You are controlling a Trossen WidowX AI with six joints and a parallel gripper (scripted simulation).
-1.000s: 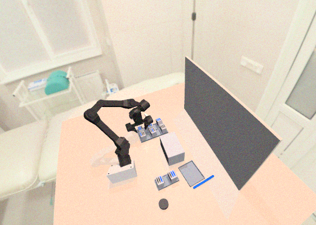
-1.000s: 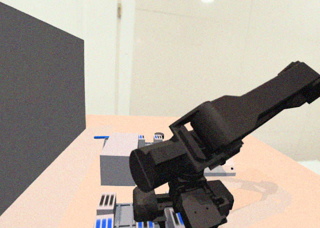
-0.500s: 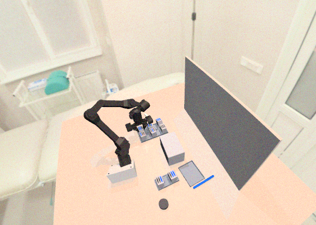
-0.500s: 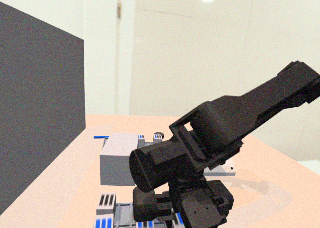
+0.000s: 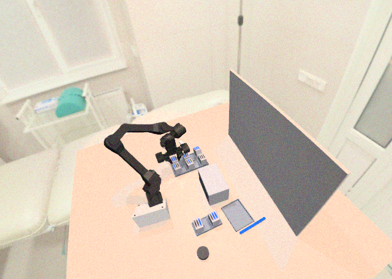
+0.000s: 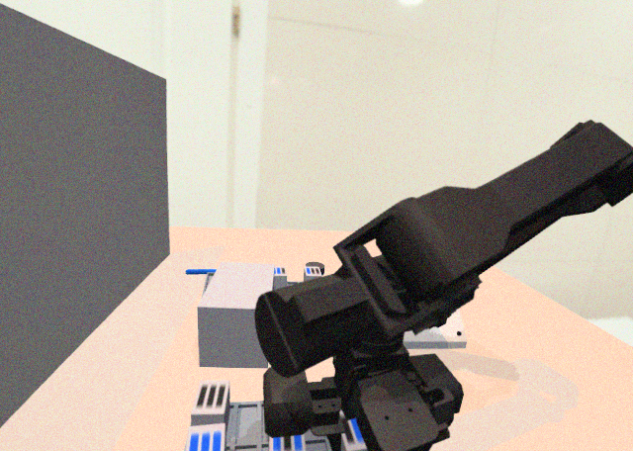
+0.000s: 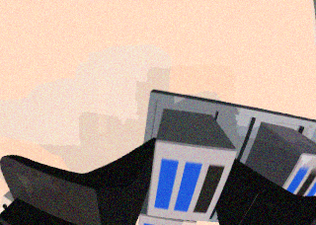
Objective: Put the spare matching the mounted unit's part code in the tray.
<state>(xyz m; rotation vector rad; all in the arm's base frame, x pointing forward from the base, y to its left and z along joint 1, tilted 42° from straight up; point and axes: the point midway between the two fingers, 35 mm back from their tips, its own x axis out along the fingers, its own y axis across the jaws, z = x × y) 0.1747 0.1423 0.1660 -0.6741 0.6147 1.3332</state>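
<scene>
- Closed part way, with a small grey block with a pale striped top (image 5: pixel 173 158) (image 6: pixel 353 437) (image 7: pixel 193 178) held snug in the black claw (image 5: pixel 176 159) (image 6: pixel 347 436) (image 7: pixel 184 148).
- Pinched on its left and right sides, and standing about upright, with two blue stripes and one dark one.
- Held at the far left corner of the flat grey six-block rack (image 5: pixel 183 172) (image 6: pixel 245 420) (image 7: pixel 170 100); cannot tell if lifted at all.
- Likely just at the grab, with the carrying and letting go not yet done.
- Now to go near and right, well away from the rack, to the flat grey square tray (image 5: pixel 237 215) (image 6: pixel 208 278).
- Best to go straight up first, high enough to miss the other blocks close by.
- Then over or around the big pale grey box (image 5: pixel 214 181) (image 6: pixel 234 333), set between rack and tray.
- Could bump the box or tip a close block if moved sideways too soon.
- Cannot see the code on the back of the mounted unit here, so cannot say if matched.
</scene>
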